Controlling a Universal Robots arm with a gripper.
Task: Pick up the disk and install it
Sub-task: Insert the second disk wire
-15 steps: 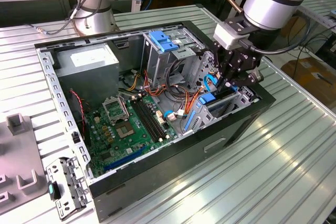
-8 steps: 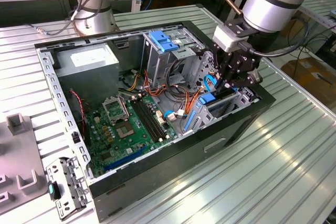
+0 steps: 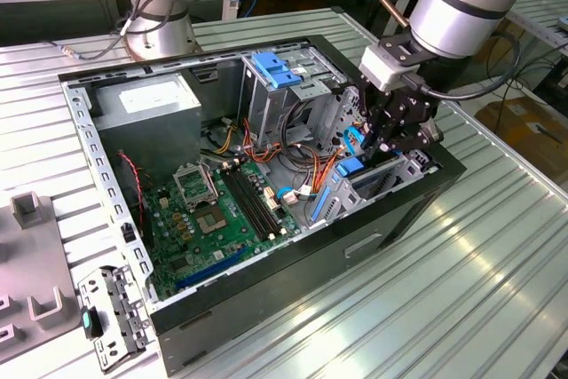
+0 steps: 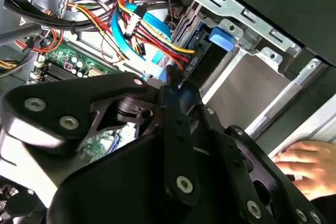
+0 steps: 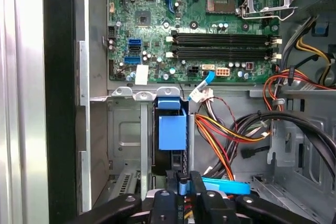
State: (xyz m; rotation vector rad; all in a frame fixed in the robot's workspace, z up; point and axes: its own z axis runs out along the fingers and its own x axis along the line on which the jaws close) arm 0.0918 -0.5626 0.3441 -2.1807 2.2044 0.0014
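End effector (image 3: 390, 130) is narrow, just opening, letting go of the disk (image 3: 353, 144). The disk sits on edge below my fingers, inside the open computer case (image 3: 266, 299), at the case corner toward the exterior view's right, in the drive cage (image 3: 404, 170). In the first wrist view the disk (image 5: 172, 129) shows edge-on, blue rail facing the camera, dark body under it, lined up with the metal bay (image 5: 123, 129). I can't tell if it is fully seated.

The bundle of orange, red and black cables (image 5: 220, 135) lies just beside the disk on the bay's inner side. The motherboard (image 3: 222, 210) covers the case floor, well apart from the disk. The grey power supply (image 3: 151, 99) sits in the case's far corner. The case lies on a slatted metal surface (image 3: 426, 308). A person's hand (image 4: 307, 163) rests at the table, beyond the case.

Handling, my judgement: stiff, dense metal block, fairly heavy for its size and shock-sensitive, so no dropping or knocking. The faces are smooth and likely slippery, and the plastic rails give a little. Best hold is across the rigid body near an end, clear of the rails that must slide into the bay.
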